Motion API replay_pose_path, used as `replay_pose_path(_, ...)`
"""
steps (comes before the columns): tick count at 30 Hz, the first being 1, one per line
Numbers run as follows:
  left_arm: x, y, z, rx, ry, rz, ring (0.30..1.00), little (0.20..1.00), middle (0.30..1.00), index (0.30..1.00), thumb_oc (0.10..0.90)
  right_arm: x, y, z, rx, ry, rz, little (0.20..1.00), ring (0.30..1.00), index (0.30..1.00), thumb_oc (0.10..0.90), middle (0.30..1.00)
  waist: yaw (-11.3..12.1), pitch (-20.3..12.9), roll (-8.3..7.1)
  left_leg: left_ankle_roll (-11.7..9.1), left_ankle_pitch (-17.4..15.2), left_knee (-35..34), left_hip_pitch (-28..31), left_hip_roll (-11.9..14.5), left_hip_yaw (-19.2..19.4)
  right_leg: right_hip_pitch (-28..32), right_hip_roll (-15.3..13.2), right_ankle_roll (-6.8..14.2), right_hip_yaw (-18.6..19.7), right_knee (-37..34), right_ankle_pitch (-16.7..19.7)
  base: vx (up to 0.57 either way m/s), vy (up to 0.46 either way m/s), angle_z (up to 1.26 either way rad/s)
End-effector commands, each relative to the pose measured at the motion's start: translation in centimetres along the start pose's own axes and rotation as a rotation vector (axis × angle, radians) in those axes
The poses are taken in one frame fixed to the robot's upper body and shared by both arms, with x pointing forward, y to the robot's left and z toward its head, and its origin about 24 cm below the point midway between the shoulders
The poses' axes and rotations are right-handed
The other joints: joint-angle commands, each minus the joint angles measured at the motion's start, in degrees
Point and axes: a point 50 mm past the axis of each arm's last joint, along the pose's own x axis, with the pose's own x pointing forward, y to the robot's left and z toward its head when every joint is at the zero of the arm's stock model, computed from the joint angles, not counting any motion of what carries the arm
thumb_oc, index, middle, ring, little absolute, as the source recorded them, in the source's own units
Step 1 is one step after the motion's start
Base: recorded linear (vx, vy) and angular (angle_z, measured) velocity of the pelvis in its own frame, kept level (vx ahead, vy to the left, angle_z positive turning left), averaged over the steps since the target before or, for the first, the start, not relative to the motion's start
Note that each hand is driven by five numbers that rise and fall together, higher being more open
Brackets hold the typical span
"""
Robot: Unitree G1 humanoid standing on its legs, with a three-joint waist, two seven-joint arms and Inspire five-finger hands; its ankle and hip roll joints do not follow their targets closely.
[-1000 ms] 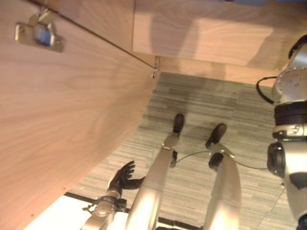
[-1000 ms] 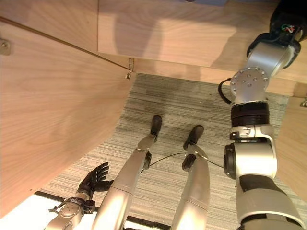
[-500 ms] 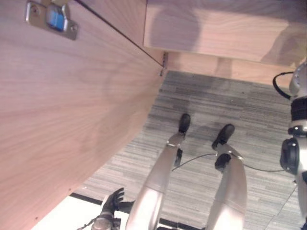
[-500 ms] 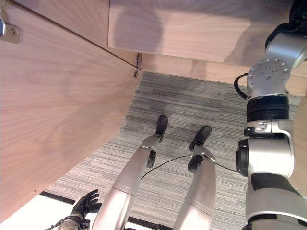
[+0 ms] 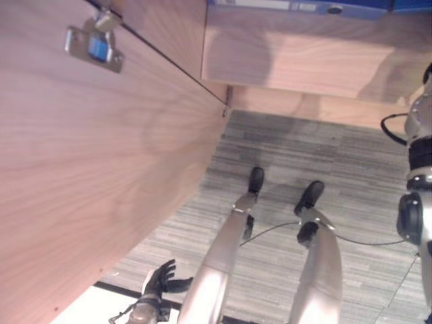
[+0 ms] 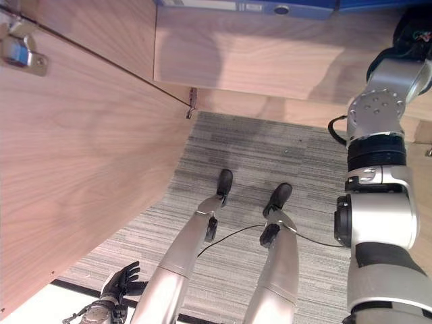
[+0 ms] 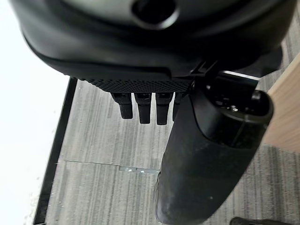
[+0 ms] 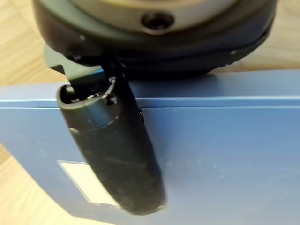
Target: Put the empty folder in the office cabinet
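A blue folder (image 8: 220, 154) with a white label fills the right wrist view, wood of the cabinet around it. My right hand (image 8: 117, 159) is opening around it, the thumb laid across its face and the fingers hidden behind. In the eye views the folder's blue spine (image 6: 250, 6) shows on the cabinet's wooden shelf (image 6: 270, 57), at the top edge. My right arm (image 6: 378, 169) reaches up towards it. My left hand (image 5: 159, 280) hangs low by my side, open and holding nothing, its straight fingers (image 7: 140, 105) over the carpet.
The cabinet's open wooden door (image 5: 94, 175) takes up the left, with a metal hinge (image 5: 94, 48) near its top. Another blue spine (image 5: 412, 5) sits at the shelf's right. Grey striped carpet (image 6: 270, 155) lies below, with a white floor strip (image 5: 88, 314) past a black line.
The camera has tilted, so the whole picture has shifted down and the blue folder spines have come into view at the top. The left hand has moved a little.
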Motion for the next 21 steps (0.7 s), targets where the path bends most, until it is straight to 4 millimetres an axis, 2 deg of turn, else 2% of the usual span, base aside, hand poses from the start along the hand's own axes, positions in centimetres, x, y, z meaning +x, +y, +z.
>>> replay_pose_path(1, -2.1, 3.6, -6.1, 0.102, 0.230, 0.102, 0.900, 0.900, 0.900, 0.900, 0.800, 0.4, 2.2, 1.7, -0.033, -0.039, 0.153, 0.900, 0.900, 0.900, 0.800, 0.900, 0.98, -3.39, -0.55, 0.21, -8.30, -2.43, 4.11, -3.77, -5.45, 3.64, 2.01, 0.20, -3.04, -4.26, -1.39, 0.00, -0.012, -0.06)
replay_pose_path(2, -2.1, 3.6, -6.1, 0.096, 0.234, 0.100, 0.900, 0.900, 0.900, 0.900, 0.800, 0.5, 1.2, 1.5, -0.033, -0.024, 0.113, 0.900, 0.900, 0.900, 0.800, 0.900, 1.00, -3.52, -0.76, 0.13, -8.16, -2.95, 4.82, -3.54, -5.43, 4.39, 2.15, 0.35, -3.31, -5.06, -1.09, 0.00, -0.019, -0.07)
replay_pose_path(4, -2.1, 3.6, -6.2, 0.098, 0.237, 0.098, 0.900, 0.900, 0.900, 0.900, 0.800, 0.5, 0.7, 1.4, -0.032, -0.015, 0.095, 0.900, 0.900, 0.900, 0.800, 0.900, 1.01, -3.56, -0.86, 0.09, -8.06, -3.28, 5.30, -3.47, -5.50, 4.86, 2.30, 0.46, -3.39, -5.54, -0.84, 0.00, -0.017, -0.06)
replay_pose_path(5, -2.1, 3.7, -6.4, 0.099, 0.246, 0.100, 0.900, 0.900, 0.900, 0.900, 0.800, 0.7, -0.3, 1.3, -0.045, -0.003, 0.049, 0.900, 0.900, 0.900, 0.800, 0.900, 1.06, -3.64, -1.12, -0.04, -7.94, -3.74, 5.93, -3.30, -5.51, 5.62, 2.41, 0.56, -3.47, -6.33, -0.56, -0.01, -0.011, -0.07)
replay_pose_path(10, -1.9, 3.7, -6.3, 0.082, 0.265, 0.103, 0.900, 0.900, 0.900, 0.900, 0.800, 1.2, -2.2, 1.0, -0.132, 0.049, -0.076, 0.900, 0.900, 0.900, 0.800, 0.900, 0.73, -3.37, -1.77, -0.10, -8.03, -4.19, 7.01, -3.00, -5.16, 6.65, 2.78, 0.58, -3.29, -7.26, 0.00, -0.01, 0.004, -0.06)
replay_pose_path(14, -1.8, 3.0, -6.3, 0.074, 0.265, 0.080, 0.900, 0.900, 0.900, 0.900, 0.800, 1.2, -2.4, 0.2, -0.161, 0.088, -0.101, 0.900, 0.900, 0.900, 0.800, 0.900, 0.29, -3.25, -2.12, -0.07, -8.17, -4.36, 7.37, -2.86, -4.84, 6.97, 2.87, 0.53, -3.15, -7.80, 0.33, 0.00, 0.002, -0.02)
replay_pose_path(21, -1.9, 2.8, -6.6, 0.045, 0.281, 0.083, 0.900, 0.900, 0.900, 0.900, 0.800, 0.1, -1.0, -1.1, -0.062, 0.082, -0.023, 0.900, 0.900, 0.900, 0.800, 0.900, 0.01, -2.25, -2.23, -0.13, -8.04, -5.21, 8.50, -2.33, -4.39, 8.09, 3.19, 0.63, -2.94, -8.84, 0.67, 0.00, -0.001, -0.05)
